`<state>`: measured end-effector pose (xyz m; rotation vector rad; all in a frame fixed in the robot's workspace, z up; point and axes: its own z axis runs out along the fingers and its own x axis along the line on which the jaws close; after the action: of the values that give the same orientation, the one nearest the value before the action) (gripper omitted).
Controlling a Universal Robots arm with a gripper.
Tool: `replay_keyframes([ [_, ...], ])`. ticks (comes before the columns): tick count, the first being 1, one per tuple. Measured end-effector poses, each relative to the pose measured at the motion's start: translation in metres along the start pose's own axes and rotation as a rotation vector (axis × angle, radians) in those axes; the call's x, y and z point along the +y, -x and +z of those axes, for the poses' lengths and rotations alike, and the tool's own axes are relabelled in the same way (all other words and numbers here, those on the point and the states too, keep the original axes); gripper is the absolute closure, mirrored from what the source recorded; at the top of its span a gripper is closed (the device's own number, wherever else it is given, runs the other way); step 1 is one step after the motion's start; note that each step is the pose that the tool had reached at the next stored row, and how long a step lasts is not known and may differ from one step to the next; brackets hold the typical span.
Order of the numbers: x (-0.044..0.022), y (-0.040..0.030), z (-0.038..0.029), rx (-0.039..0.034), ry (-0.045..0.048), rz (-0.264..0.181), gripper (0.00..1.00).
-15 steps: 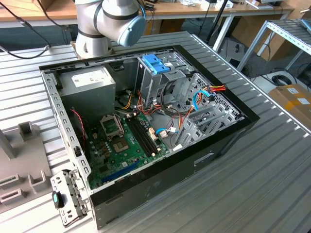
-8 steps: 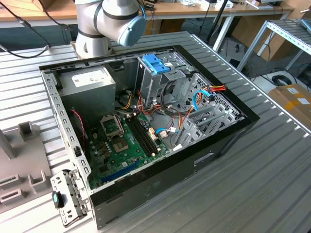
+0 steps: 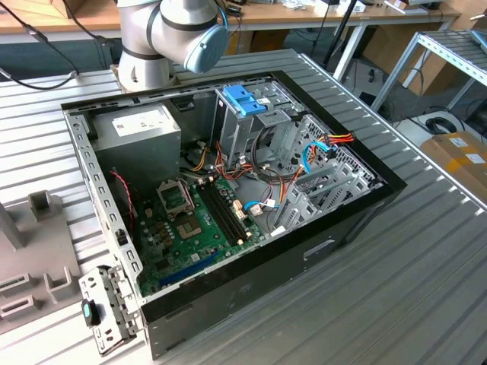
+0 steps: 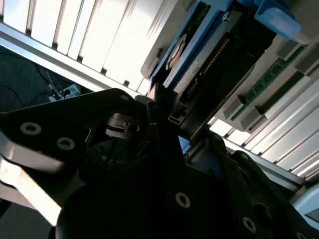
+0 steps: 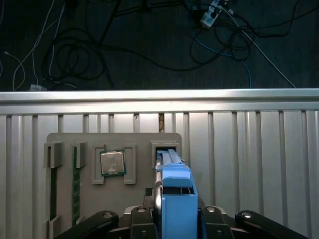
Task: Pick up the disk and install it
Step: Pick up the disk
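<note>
In the first wrist view the disk (image 5: 175,196) stands on edge, its bright blue carrier rail facing the camera. My gripper (image 5: 175,221) is shut on it, with a dark finger (image 5: 142,219) pressed to each side. The disk's far end sits at a slot of the grey fixture plate (image 5: 65,139) below. In the second wrist view the disk (image 4: 199,57) shows its blue rail, dark edge and connector pins just beyond my gripper (image 4: 162,112). Whether the disk is lifted free of the slot, I cannot tell.
The fixture plate holds a processor chip (image 5: 111,163) and a green memory stick (image 5: 76,184). In the exterior view an open computer case (image 3: 350,220) lies on the ribbed metal table, with a drive cage and its blue latch (image 3: 245,99), a grey power-supply box (image 3: 141,125) and the motherboard (image 3: 190,228).
</note>
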<state>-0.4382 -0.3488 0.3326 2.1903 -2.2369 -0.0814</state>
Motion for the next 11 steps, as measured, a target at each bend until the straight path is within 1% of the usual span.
replay_keyframes([
  [6,0.0002,0.0001,-0.0044,0.0,-0.0001,0.0,0.63],
  [11,0.0003,0.0002,-0.0066,-0.0001,-0.0001,0.0,0.63],
])
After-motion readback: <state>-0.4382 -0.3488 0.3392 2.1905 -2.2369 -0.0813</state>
